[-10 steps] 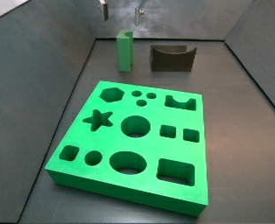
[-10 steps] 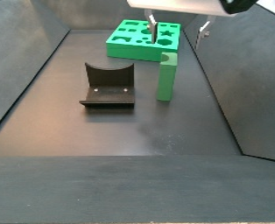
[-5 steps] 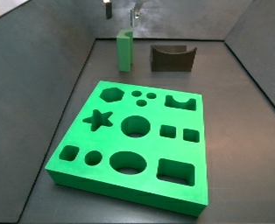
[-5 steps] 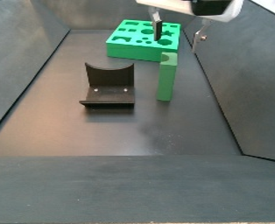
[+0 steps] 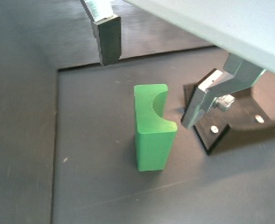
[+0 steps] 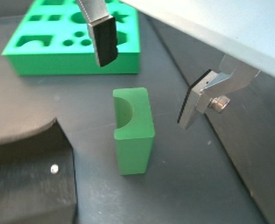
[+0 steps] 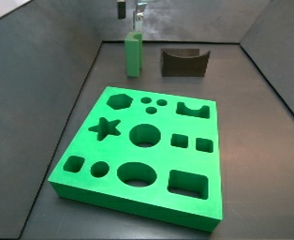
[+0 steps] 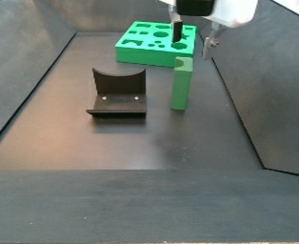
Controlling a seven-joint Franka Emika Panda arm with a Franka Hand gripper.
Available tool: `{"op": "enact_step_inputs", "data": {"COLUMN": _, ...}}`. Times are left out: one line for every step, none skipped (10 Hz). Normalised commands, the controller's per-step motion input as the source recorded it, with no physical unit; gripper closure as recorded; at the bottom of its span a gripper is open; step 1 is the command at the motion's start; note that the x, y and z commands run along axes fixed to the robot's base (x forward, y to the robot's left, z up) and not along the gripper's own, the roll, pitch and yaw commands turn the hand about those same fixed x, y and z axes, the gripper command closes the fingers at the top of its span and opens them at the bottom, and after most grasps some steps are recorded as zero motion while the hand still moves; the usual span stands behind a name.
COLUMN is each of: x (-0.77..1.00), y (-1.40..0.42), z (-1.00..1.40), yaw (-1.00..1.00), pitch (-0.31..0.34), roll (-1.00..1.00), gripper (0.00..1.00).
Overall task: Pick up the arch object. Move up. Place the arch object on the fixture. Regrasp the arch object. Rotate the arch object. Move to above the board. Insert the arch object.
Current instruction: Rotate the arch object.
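The gripper (image 6: 146, 74) is hanging just above the arch object (image 6: 131, 140), fingers spread wide and holding nothing, one plate on either side of the block. The arch object (image 8: 182, 84) is standing upright on the dark floor (image 8: 139, 143), beside the fixture (image 8: 116, 93) and apart from the board (image 7: 143, 150). In both side views the frame is cropping the gripper. Grey walls (image 7: 56, 47) are enclosing the floor.

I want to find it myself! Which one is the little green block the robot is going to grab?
Start at the big flat green board full of shaped holes. Past its far end stands a small green block, upright, with the open gripper right above it. Next to it sits a dark scooped holder, but only the block is bright green and tall.
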Motion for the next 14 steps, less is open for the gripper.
{"op": "enact_step_inputs", "data": {"x": 0.02, "y": 0.02, "z": -0.02, "yaw": -1.0, "pitch": 0.011, "roll": 0.0, "gripper": 0.0}}
{"op": "enact_step_inputs", "data": {"x": 0.02, "y": 0.02, "z": -0.02, "yaw": -1.0, "pitch": 0.012, "roll": 0.0, "gripper": 0.0}}
{"op": "enact_step_inputs", "data": {"x": 0.02, "y": 0.02, "z": -0.02, "yaw": -1.0, "pitch": 0.015, "roll": 0.0, "gripper": 0.0}}
{"op": "enact_step_inputs", "data": {"x": 0.02, "y": 0.02, "z": -0.02, "yaw": -1.0, "pitch": 0.018, "roll": 0.0, "gripper": 0.0}}
{"op": "enact_step_inputs", "data": {"x": 0.02, "y": 0.02, "z": -0.02, "yaw": -1.0, "pitch": 0.023, "roll": 0.0, "gripper": 0.0}}
{"op": "enact_step_inputs", "data": {"x": 0.02, "y": 0.02, "z": -0.02, "yaw": -0.84, "pitch": 0.023, "roll": 0.0, "gripper": 0.0}}
{"op": "enact_step_inputs", "data": {"x": 0.02, "y": 0.02, "z": -0.02, "yaw": -0.44, "pitch": 0.023, "roll": 0.0, "gripper": 0.0}}
{"op": "enact_step_inputs", "data": {"x": 0.02, "y": 0.02, "z": -0.02, "yaw": -0.31, "pitch": 0.023, "roll": 0.0, "gripper": 0.0}}
{"op": "enact_step_inputs", "data": {"x": 0.0, "y": 0.0, "z": -1.0, "yaw": -0.2, "pitch": 0.022, "roll": 0.0, "gripper": 0.0}}
{"op": "enact_step_inputs", "data": {"x": 0.01, "y": 0.0, "z": -1.0, "yaw": -0.12, "pitch": 0.01, "roll": 0.0, "gripper": 0.0}}
{"op": "enact_step_inputs", "data": {"x": 0.02, "y": 0.0, "z": -1.0, "yaw": -0.08, "pitch": -0.016, "roll": 0.0, "gripper": 0.0}}
{"op": "enact_step_inputs", "data": {"x": 0.02, "y": 0.01, "z": -0.99, "yaw": -0.06, "pitch": -0.026, "roll": -0.02, "gripper": 0.0}}
{"op": "enact_step_inputs", "data": {"x": 0.02, "y": 0.01, "z": -0.83, "yaw": -0.06, "pitch": -0.032, "roll": -0.03, "gripper": 0.0}}
{"op": "enact_step_inputs", "data": {"x": 0.02, "y": 0.01, "z": -0.68, "yaw": -0.05, "pitch": -0.036, "roll": -0.04, "gripper": 0.0}}
